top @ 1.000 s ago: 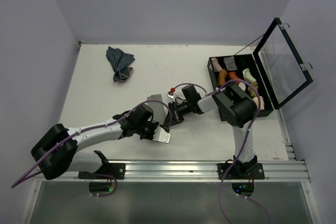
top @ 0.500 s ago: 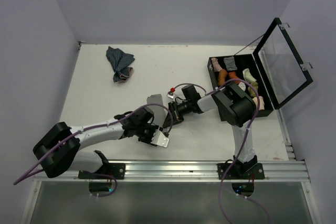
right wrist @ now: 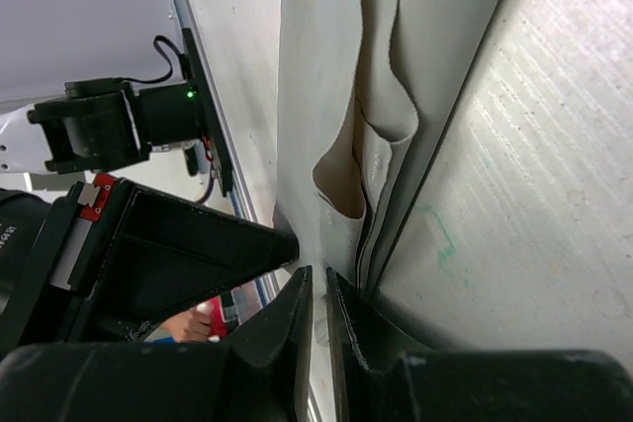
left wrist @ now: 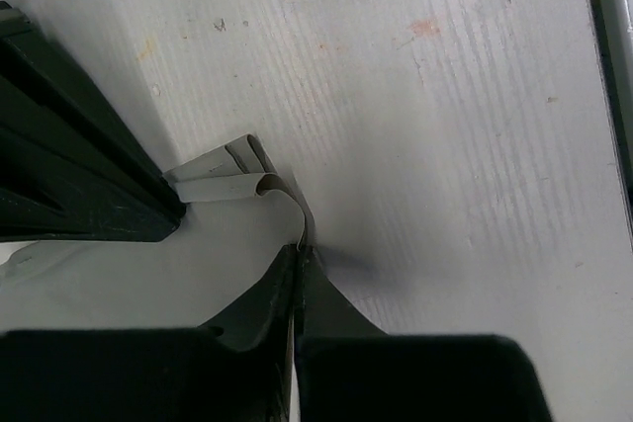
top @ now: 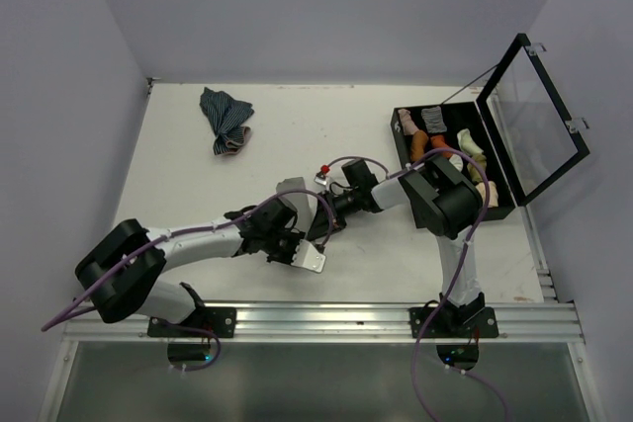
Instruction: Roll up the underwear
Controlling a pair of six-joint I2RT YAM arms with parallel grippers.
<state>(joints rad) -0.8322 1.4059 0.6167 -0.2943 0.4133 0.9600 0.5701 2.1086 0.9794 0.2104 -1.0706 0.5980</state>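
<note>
Grey underwear (top: 294, 189) is held between the middle and near edge of the tabletop (top: 178, 185), pinched tight by the left jaws and the right jaws. If pulled unevenly, the thin edge could be lost.

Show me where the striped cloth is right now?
In the top view, the striped cloth lies near the far left corner of the table, well away from the pale underwear at mid-table and opposite the open black case on the right.
</note>
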